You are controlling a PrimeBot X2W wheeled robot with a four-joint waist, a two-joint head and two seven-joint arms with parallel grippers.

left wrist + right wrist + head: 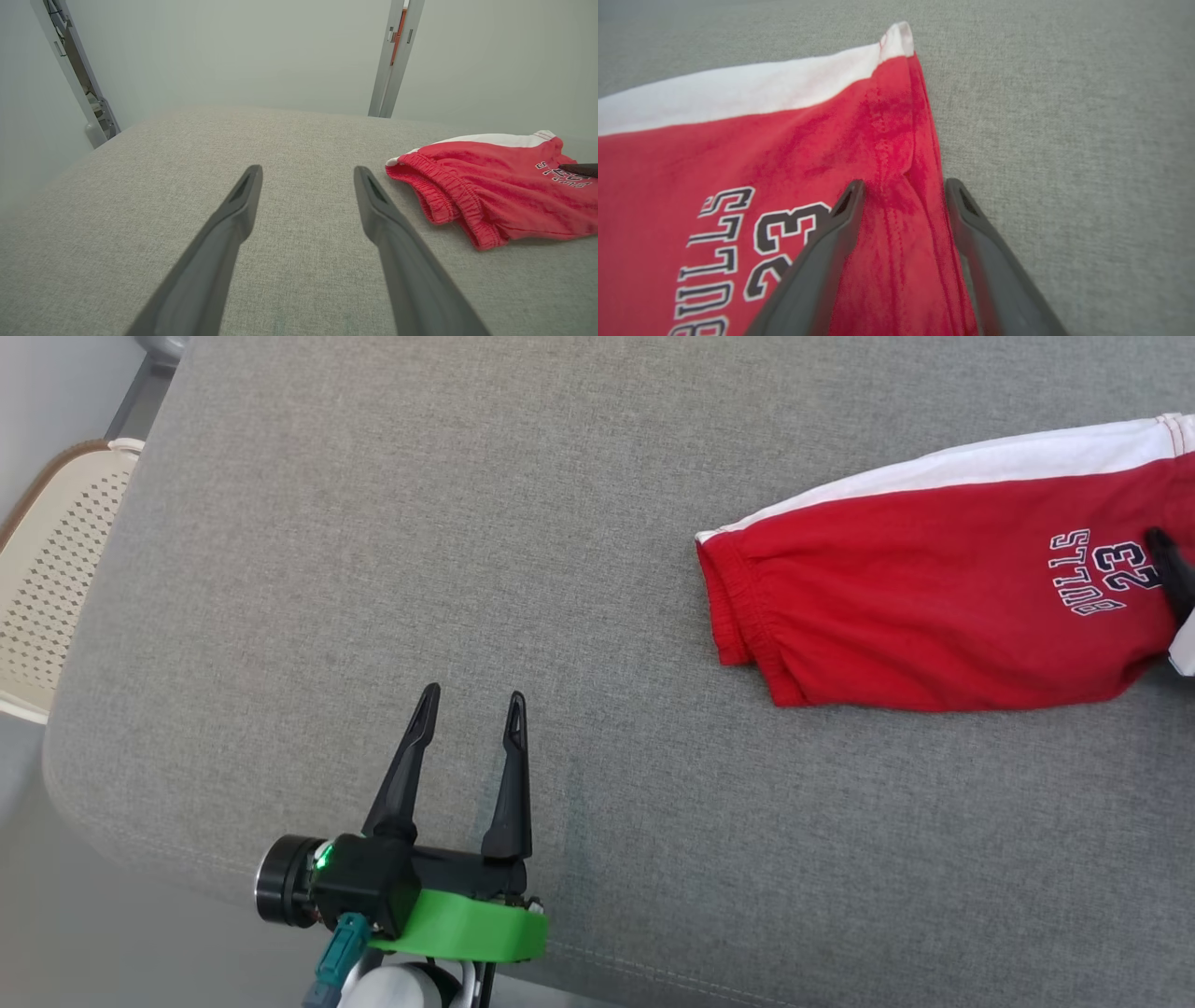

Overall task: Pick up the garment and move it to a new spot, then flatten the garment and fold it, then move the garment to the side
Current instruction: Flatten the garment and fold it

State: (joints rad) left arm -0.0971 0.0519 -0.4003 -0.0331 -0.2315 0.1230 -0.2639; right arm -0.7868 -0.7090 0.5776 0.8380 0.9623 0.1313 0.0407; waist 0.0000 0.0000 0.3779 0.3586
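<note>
The garment [934, 607] is a pair of red shorts with a white side stripe and "BULLS 23" printed on it. It lies flat on the grey cushioned surface [420, 523], at the right. In the right wrist view my right gripper [904, 184] straddles the garment's [714, 163] red side edge, jaws apart, a ridge of fabric between the fingers. One of its dark fingers [1174, 574] shows at the head view's right edge. My left gripper [472, 695] stands open over bare surface near the front edge, well left of the garment [490, 186]. Nothing lies between the left gripper's [307, 169] fingers.
A cream perforated chair [56, 551] stands beyond the surface's left edge. The rounded front edge of the surface [187, 887] runs just below my left gripper. Grey metal posts [392, 60] rise against the pale wall behind the surface.
</note>
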